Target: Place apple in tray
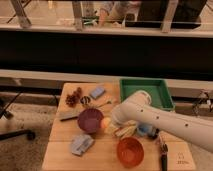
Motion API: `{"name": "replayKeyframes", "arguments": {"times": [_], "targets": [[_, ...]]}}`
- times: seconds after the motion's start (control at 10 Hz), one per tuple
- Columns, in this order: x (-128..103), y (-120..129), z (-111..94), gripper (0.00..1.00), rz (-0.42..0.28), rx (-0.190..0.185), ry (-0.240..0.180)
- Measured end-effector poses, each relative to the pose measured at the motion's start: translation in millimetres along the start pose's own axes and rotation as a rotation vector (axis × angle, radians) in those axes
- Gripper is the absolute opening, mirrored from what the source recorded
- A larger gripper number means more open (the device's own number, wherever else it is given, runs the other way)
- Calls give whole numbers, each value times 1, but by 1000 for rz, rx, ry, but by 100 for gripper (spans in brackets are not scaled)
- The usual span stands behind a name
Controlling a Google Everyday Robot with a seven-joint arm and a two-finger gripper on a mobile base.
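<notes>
In the camera view, we look down on a pale wooden counter (60,152) with a dark barrier and metal rails behind it. A thick, smooth white arm (165,120) reaches in from the lower right and bends down over the middle of the board. Its end effector (112,121) sits low at the arm's tip, just left of the bend. The fingers are nearly closed around something, though the arm's bulk mostly hides them. The apple (105,123), small, round and yellow-orange, is held at that tip, lifted above the counter beside a deep, glossy purple bowl (90,120) on its left. The tray (146,86), a shallow green plastic rectangle with a raised rim, lies at the far right corner of the counter, apart from the apple, with the arm's elbow crossing in front of its near edge. A rounder orange bowl (130,150) stands toward the near edge, below the arm. A soft-looking grey-blue pad (81,144) lies near the front left and a smaller blue block (97,92) near the back. A reddish-brown knobbly cluster (74,97) sits at the back left, and a flat dark slab (68,116) lies beside the purple bowl. A pale ribbed object (125,131) and a bit of blue (145,131) peek out under the arm. A dark-handled tool (163,154) lies at the right edge.
</notes>
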Motion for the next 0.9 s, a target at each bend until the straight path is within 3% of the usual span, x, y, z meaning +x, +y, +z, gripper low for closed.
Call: {"name": "replayKeyframes", "arguments": {"times": [0.3, 0.9], "targets": [[-10, -12, -8, 6, -8, 8, -23], [-18, -34, -9, 6, -3, 15, -31]]}}
